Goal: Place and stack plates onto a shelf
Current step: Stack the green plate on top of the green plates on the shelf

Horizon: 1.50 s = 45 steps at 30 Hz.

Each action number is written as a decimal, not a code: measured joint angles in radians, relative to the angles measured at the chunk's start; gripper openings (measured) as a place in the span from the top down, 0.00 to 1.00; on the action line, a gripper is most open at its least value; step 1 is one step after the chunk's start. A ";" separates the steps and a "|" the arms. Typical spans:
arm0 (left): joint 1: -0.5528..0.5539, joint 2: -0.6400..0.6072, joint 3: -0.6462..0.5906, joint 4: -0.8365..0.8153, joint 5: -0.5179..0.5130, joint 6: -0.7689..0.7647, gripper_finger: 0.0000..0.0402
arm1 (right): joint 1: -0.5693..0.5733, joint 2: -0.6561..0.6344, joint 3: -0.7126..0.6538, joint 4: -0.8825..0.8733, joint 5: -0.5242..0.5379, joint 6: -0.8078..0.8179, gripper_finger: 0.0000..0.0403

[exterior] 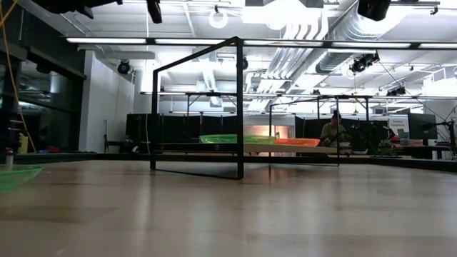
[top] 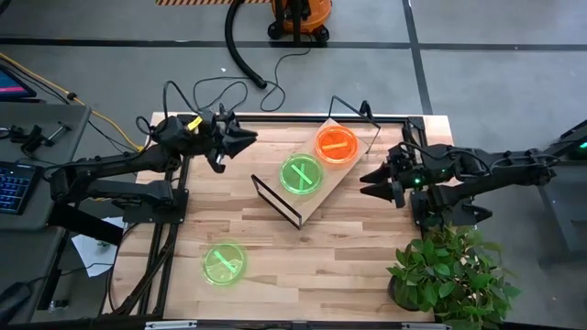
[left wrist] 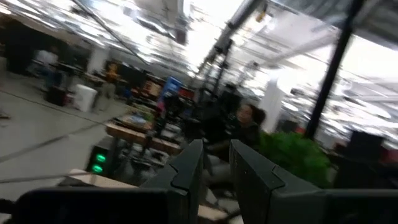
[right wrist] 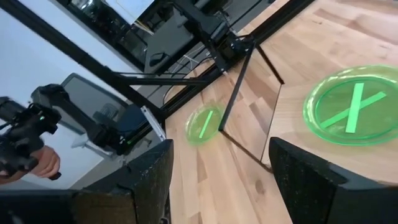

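Beside the shelf's right end, the right pincer hangs with its fingers spread wide, holding nothing. Across the light butcher-block table, the left pincer hovers nearly closed — also empty-handed. On the slanted light-wood shelf lie one neon orange translucent plate and one neon green plate; another green plate sits apart on the table. Grey floor surrounds — a leafy plant stands nearby.
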 joint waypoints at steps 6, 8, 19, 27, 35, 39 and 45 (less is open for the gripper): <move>-0.017 -0.008 0.071 -0.296 0.190 0.006 0.82 | 0.000 0.000 0.000 -0.001 0.024 0.020 0.39; -0.053 -0.007 0.116 -0.483 0.224 0.036 0.82 | 0.000 0.000 0.000 -0.002 0.024 0.027 0.39; -0.513 0.001 0.221 -1.121 -0.103 0.225 0.82 | 0.000 0.000 0.000 -0.009 0.078 0.029 0.39; -0.764 0.068 0.080 -1.190 -0.338 0.158 0.82 | 0.000 0.000 0.000 -0.025 0.100 0.055 0.39; -0.806 0.205 -0.024 -1.066 -0.373 0.168 0.69 | 0.000 0.000 0.000 -0.046 0.116 0.052 0.39; -0.808 0.294 -0.037 -1.012 -0.370 0.213 0.60 | -0.001 0.000 0.000 -0.057 0.126 0.052 0.39; -0.808 0.400 -0.037 -0.964 -0.322 0.227 0.52 | -0.001 0.000 0.000 -0.069 0.136 0.052 0.39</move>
